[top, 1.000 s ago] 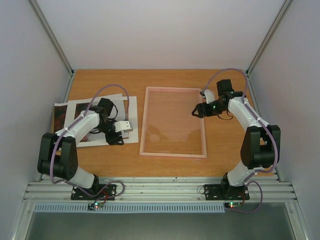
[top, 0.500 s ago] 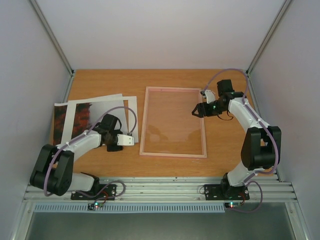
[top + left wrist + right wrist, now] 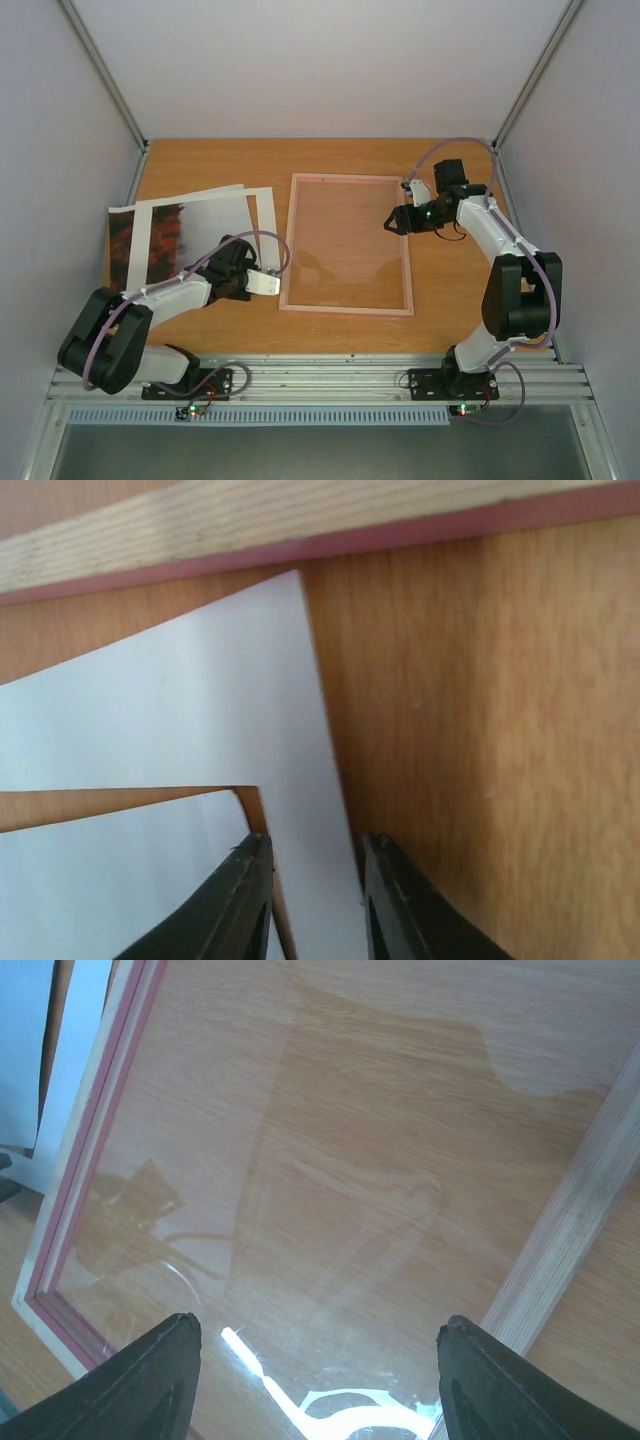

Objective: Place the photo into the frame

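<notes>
Photo [image 3: 185, 230] lies left on table [image 3: 200, 165], overlapping white mat [image 3: 250, 710], outside frame [image 3: 345, 245].
Our left tool [image 3: 313, 845]: narrowly apart astride mat strip, seemingly not pinching.
Right tool [image 3: 318, 1322]: wide apart, empty, over frame.
Risk: we close on mat, drag photo askew.

The left arm [image 3: 165, 297] lies low, stretching from its base at the near edge of the table [image 3: 345, 158] rightward toward the middle. The left gripper [image 3: 310, 855] has its fingers only a narrow gap apart. The right arm [image 3: 495, 235] folds at the elbow near the right edge, with its forearm angled inward. The right gripper [image 3: 320, 1325] points left, fingers spread wide.
</notes>
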Controlling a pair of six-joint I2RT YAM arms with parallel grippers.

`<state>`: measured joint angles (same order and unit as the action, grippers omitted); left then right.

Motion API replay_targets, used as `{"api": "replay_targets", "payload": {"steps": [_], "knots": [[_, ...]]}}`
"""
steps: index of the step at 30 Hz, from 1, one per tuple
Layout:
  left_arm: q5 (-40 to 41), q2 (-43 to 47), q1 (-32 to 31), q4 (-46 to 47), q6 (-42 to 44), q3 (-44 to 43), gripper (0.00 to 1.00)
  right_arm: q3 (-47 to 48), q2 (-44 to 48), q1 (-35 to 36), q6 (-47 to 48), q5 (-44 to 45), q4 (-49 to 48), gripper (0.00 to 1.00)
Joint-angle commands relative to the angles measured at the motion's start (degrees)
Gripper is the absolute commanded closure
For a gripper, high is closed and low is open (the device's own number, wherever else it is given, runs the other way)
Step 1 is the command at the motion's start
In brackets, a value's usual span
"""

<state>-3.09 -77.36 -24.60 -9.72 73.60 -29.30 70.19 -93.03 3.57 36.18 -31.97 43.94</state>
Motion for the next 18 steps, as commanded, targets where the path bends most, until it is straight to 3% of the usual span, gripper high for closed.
{"api": "replay_targets", "payload": {"steps": [1, 8, 18], "knots": [[0.34, 0.64, -0.89, -0.34, -1.34, 2.13, 0.76, -0.19, 2.00, -0.05, 0.24, -0.31, -0.61, 0.34], [1.43, 2.49, -0.87, -3.49, -6.26, -1.34, 0.99, -0.41, 1.85, -0.01, -0.37, -0.98, -0.95, 0.35], [2.89, 6.81, -0.80, -6.62, -11.31, -3.72, 1.00, -0.49, 1.68, -0.05, -0.36, -1.72, -0.96, 0.35]]}}
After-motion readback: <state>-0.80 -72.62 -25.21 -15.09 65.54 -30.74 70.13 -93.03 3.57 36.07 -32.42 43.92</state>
